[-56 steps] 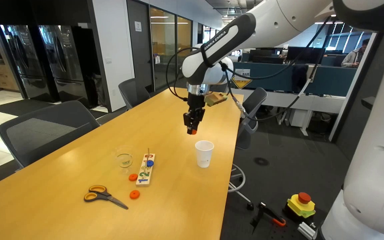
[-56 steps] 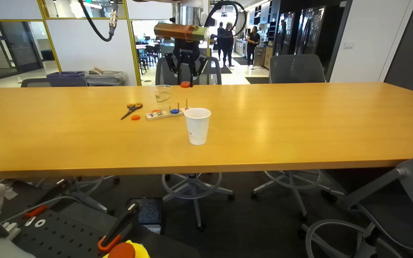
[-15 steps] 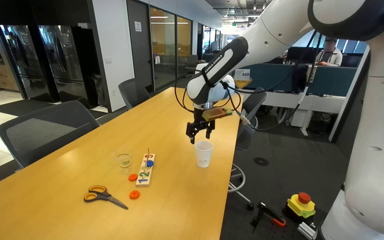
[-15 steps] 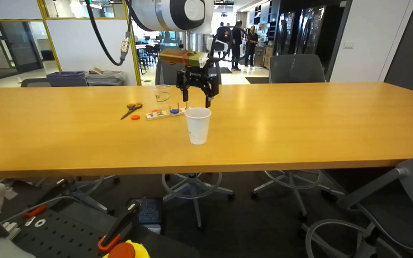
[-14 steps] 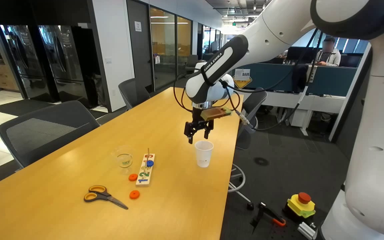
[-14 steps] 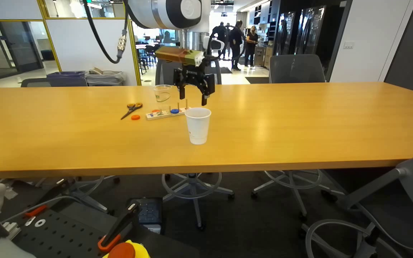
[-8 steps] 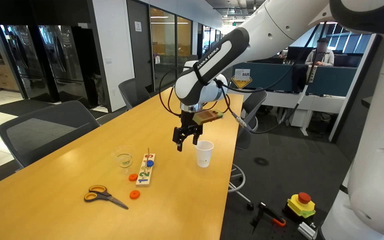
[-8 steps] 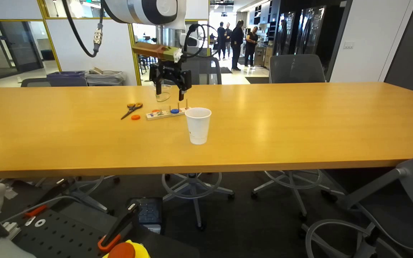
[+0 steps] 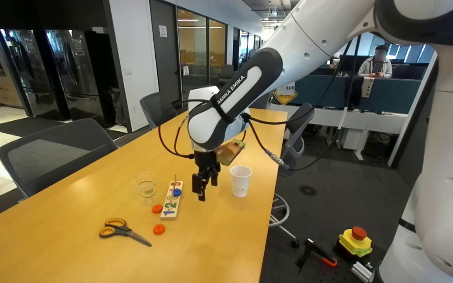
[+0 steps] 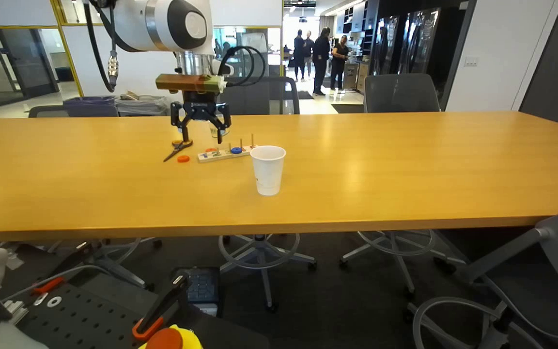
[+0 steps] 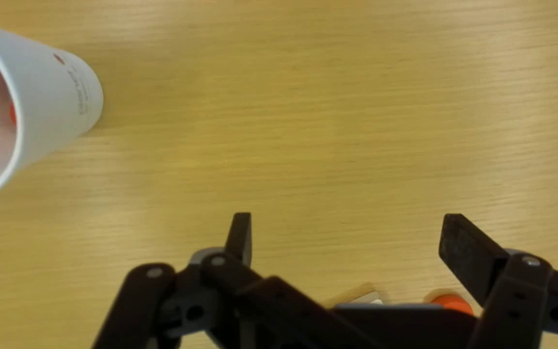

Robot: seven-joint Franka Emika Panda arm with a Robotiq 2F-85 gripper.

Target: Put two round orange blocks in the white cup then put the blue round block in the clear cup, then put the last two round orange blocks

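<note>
I'm hovering my gripper (image 10: 202,140), jaws wide and empty, near the white cup (image 9: 240,183), an orange block (image 11: 13,114) showing inside. I'm probably starting the blue step: needing centring over the blue block (image 9: 177,192), below, aside.

1. Two orange discs (image 9: 159,229) lie on one wooden table (image 9: 218,245); orange also shows inside one white cup (image 9: 240,182), the number of discs there hidden from view.
2. One blue disc (image 9: 177,192) sits on one numbered board (image 9: 175,204).
3. One clear cup (image 9: 147,189) brings the cups to two.
4. One pair of scissors (image 9: 121,231) shares the table.
5. One robot arm (image 9: 312,40) extends one gripper (image 10: 202,140).
</note>
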